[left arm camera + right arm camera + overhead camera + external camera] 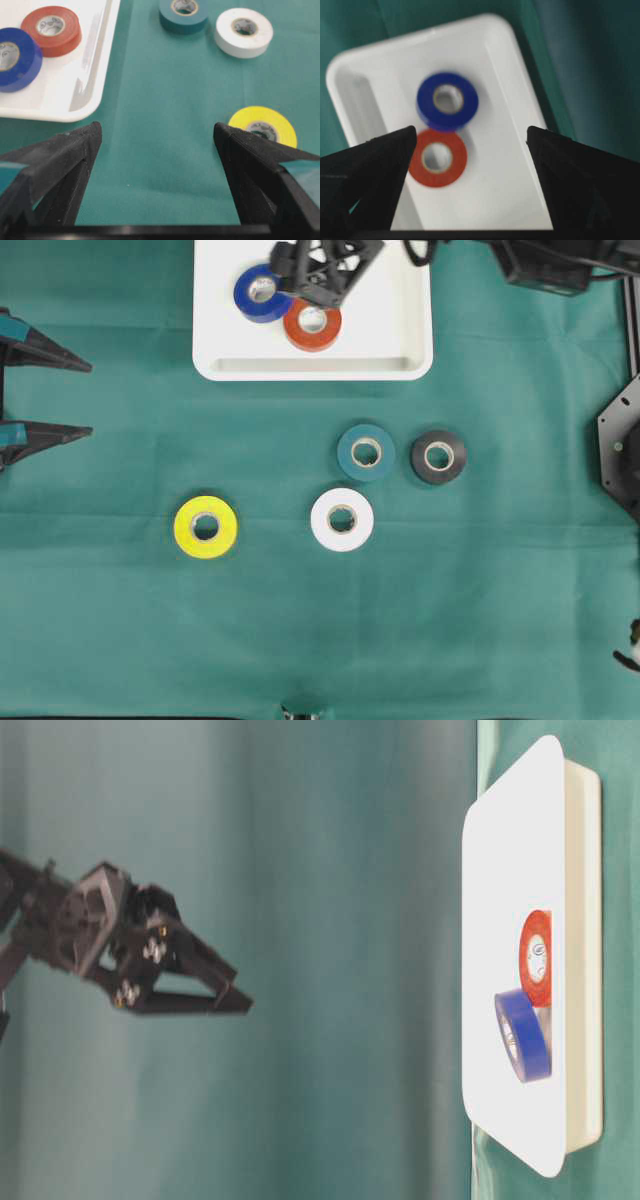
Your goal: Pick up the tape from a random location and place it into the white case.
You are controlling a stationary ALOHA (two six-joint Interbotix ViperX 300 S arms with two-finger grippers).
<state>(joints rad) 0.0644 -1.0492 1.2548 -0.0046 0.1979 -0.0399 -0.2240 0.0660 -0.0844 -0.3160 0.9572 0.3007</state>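
With jaws apart and empty, the right hand [315, 290] is hovering over the case [400, 365], blue [262, 293] and red [312, 326] tapes lying below it, while four tapes are waiting on the tabletop [120, 640] beyond.

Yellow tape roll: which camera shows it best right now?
Overhead exterior: the yellow tape roll lies whole and unobstructed on the green cloth. The left wrist view shows it partly cut off by a gripper finger. The table-level and right wrist views don't show it.
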